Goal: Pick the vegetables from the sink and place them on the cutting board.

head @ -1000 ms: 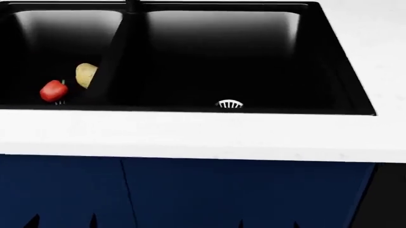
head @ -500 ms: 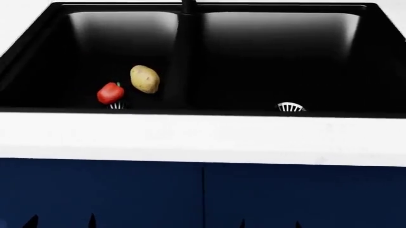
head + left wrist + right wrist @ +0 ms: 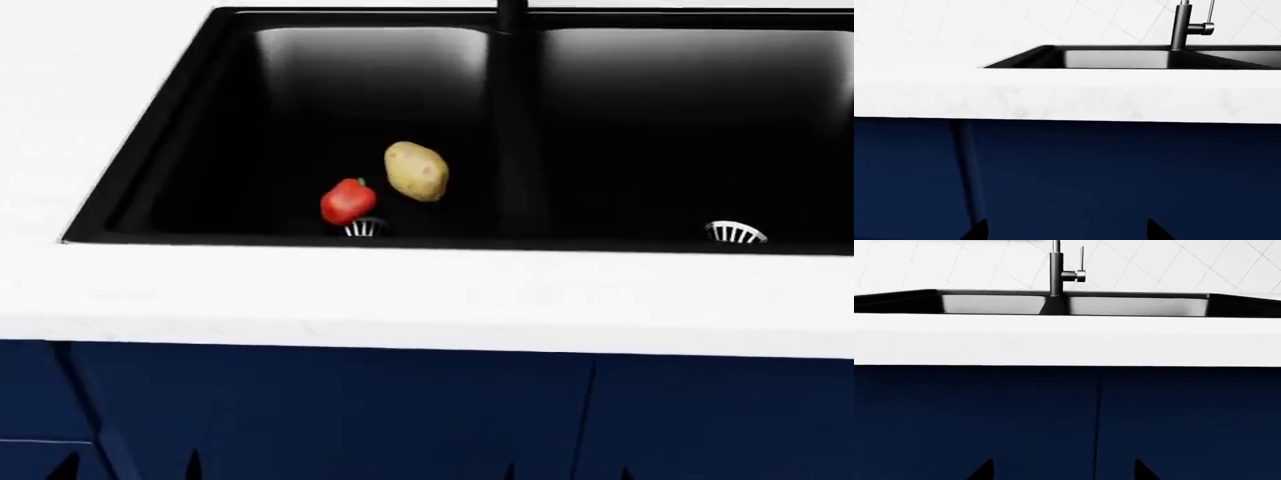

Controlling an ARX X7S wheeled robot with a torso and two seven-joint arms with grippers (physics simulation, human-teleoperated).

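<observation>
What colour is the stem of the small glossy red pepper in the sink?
Green; the stem tops the small glossy red pepper, seen best in the head view.

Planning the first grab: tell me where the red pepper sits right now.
In the head view, the red pepper lies in the sink's left basin near the front wall, just behind the drain, with the potato close behind on its right.

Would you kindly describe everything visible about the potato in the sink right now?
The potato is an oval, yellow-tan vegetable with faint brown specks and a matte skin. It lies whole on the floor of the left basin of the black sink, tilted slightly, near the divider between the basins. The red bell pepper sits just beside it, toward the front; whether they touch is unclear. A slotted metal drain lies in front of the pepper. No gripper is near it.
</observation>
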